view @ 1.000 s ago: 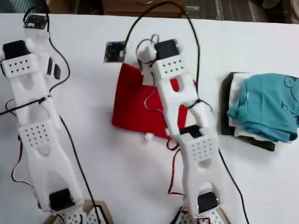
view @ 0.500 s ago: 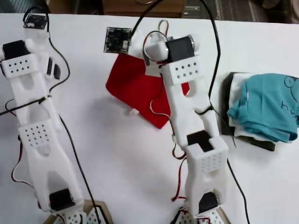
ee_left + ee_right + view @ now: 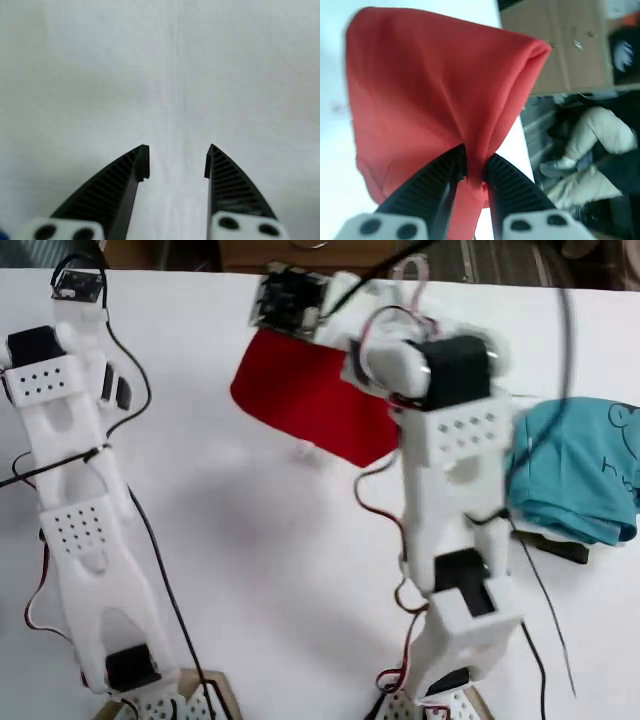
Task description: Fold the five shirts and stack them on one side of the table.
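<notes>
A folded red shirt (image 3: pixel 310 400) hangs off the white table (image 3: pixel 250 560) near its far middle, pinched at one edge. In the right wrist view my right gripper (image 3: pixel 475 165) is shut on the red shirt (image 3: pixel 435 100), which droops away from the fingers. The right arm (image 3: pixel 450 450) stands raised between the red shirt and a stack at the right side, topped by a teal shirt (image 3: pixel 575 465) with a dark one (image 3: pixel 555 545) beneath. My left gripper (image 3: pixel 175 162) is open over bare table, nothing between its fingers. The left arm (image 3: pixel 70 440) lies along the left side.
Black and red cables trail from both arms across the table. The table's far edge runs just behind the red shirt, with a wooden cabinet (image 3: pixel 555 45) and floor beyond it. Bare table lies between the two arms.
The right arm has risen and swung right toward the stack, lifting the red shirt off the table and carrying it farther back. The left arm has not moved.
</notes>
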